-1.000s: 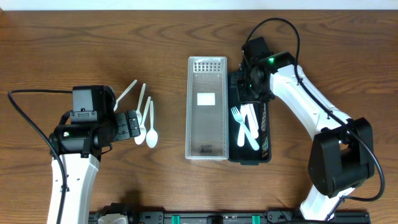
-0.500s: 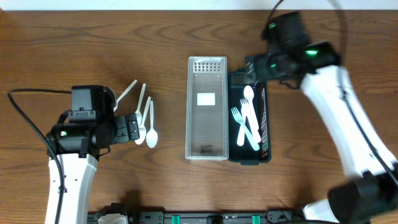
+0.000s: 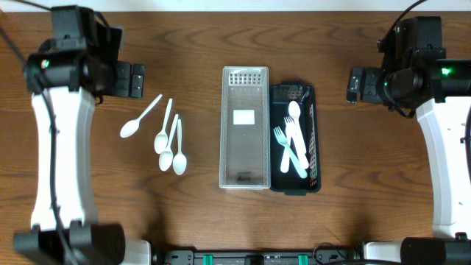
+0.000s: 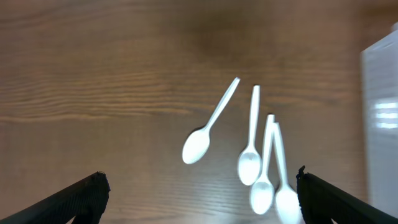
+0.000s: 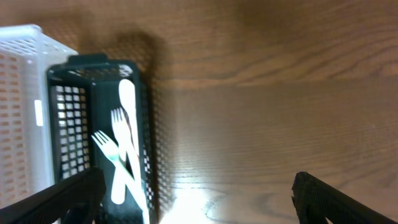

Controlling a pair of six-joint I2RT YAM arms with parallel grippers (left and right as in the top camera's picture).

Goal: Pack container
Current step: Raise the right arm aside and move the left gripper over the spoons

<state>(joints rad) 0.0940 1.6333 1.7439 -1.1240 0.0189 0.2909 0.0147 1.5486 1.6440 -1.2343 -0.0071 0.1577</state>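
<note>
Overhead view: a black container (image 3: 314, 151), touching the right side of an empty white container (image 3: 245, 158), held several white forks and utensils (image 3: 294, 136). Four white spoons (image 3: 160, 143) lay loose on the worktop (image 3: 184, 221) to its left. The left end effector (image 3: 126, 79) and right end effector (image 3: 358, 85) hung wide open and empty. Packing looked partly done.

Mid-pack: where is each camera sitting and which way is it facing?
Overhead: above the table, facing straight down; both arms, left gripper and right gripper show.
Left wrist: aimed down at four spoons; own open fingertips at bottom corners.
Right wrist: aimed down at black basket and white basket; own fingertips likewise.
Shared: overhead and left wrist both show the spoons.
</note>
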